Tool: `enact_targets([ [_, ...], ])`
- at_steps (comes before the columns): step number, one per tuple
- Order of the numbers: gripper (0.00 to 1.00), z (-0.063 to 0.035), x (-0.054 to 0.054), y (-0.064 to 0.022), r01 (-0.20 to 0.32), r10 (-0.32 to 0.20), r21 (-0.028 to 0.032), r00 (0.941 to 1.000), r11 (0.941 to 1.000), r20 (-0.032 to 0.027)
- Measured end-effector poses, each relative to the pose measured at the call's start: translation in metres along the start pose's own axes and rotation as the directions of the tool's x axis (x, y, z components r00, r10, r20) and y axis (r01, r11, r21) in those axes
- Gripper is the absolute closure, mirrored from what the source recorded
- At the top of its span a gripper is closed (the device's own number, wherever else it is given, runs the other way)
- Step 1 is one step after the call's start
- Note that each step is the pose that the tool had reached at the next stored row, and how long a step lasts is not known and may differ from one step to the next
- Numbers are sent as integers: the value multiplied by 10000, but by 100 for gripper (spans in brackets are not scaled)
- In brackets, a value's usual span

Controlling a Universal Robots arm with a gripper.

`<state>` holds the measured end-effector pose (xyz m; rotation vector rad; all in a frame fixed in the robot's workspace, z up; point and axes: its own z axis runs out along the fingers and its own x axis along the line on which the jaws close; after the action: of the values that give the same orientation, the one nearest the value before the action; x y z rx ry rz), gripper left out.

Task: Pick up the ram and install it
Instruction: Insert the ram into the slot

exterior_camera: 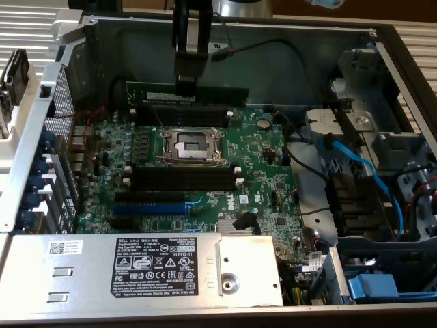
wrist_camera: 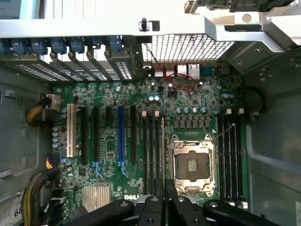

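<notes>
The ram (exterior_camera: 218,90) is a long dark green stick held level above the motherboard (exterior_camera: 259,157), with my black gripper (exterior_camera: 186,85) shut on its middle. In the exterior view it hangs just beyond the far pair of black memory slots (exterior_camera: 181,113), parallel to them and apart from them. In the wrist view the ram (wrist_camera: 164,146) shows edge-on as a thin line rising from my gripper (wrist_camera: 164,202), between the silver processor socket (wrist_camera: 192,165) and a pair of black memory slots (wrist_camera: 152,150).
The open computer case has a second pair of black slots (exterior_camera: 181,179) and a blue expansion slot (exterior_camera: 149,208) nearer the grey power supply (exterior_camera: 136,270). Blue cables (exterior_camera: 362,164) and drive bays lie at the exterior view's right. The perforated rear wall (exterior_camera: 65,109) stands at its left.
</notes>
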<state>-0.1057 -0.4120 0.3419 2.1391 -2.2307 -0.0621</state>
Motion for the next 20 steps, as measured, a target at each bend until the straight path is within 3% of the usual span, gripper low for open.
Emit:
enact_targets([
  [1,87,8,-3,0,-5,5,2,10000,10000,-57],
  [5,87,29,-49,4,-26,28,44,9992,10000,-399],
  [8,87,51,-47,21,-28,36,201,9992,9998,-403],
  [11,87,73,-45,69,-30,48,474,9992,9989,-389],
  [12,87,85,-45,80,-30,50,529,9992,9986,-385],
  [13,87,98,-44,83,-31,52,549,9993,9985,-382],
  [20,87,159,-31,81,-32,53,549,9993,9985,-383],
])
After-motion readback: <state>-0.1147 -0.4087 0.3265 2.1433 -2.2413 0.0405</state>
